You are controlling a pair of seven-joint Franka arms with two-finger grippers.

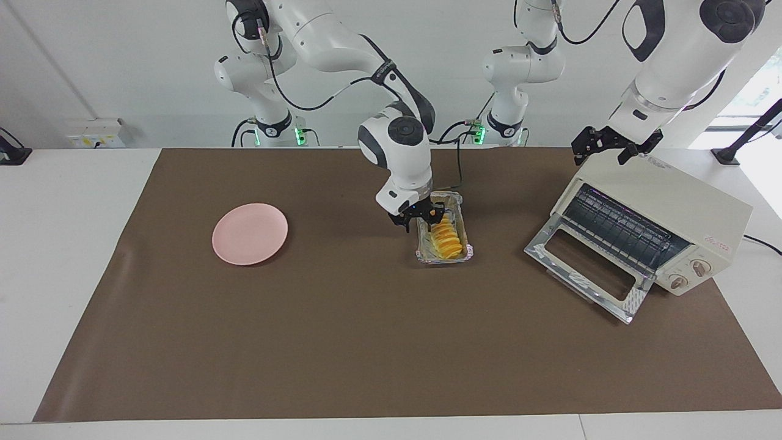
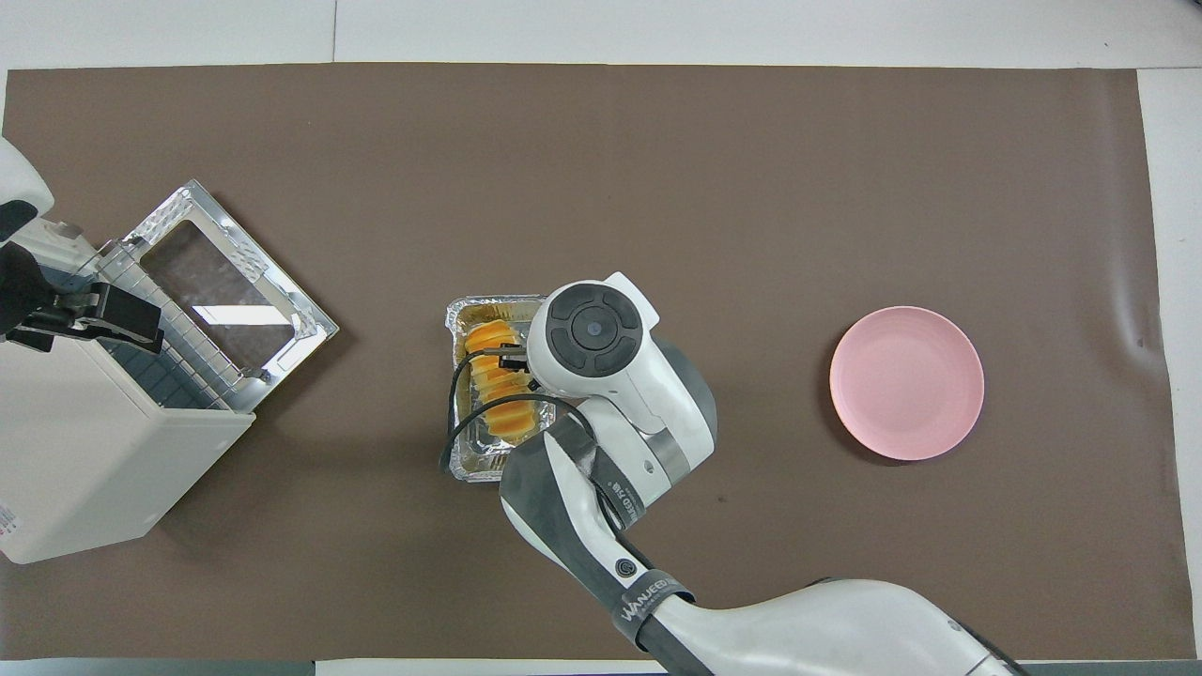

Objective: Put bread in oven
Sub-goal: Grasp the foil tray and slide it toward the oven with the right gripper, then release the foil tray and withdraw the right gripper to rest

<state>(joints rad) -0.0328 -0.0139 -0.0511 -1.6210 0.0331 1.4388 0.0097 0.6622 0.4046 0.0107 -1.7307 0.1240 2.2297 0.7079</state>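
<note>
The bread (image 1: 445, 237) lies in the tray (image 1: 423, 252) at mid-bench, between the oven (image 1: 657, 230) toward the left arm's end and the plate (image 1: 249, 233) toward the right arm's end.

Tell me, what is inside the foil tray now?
The bread lies in the foil tray. The right gripper, open, covers the tray's part nearest the robots.

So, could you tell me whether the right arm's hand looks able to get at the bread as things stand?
Probably yes: the right hand sits open at the foil tray, right beside the bread, with nothing between them. The left hand waits over the oven.
</note>
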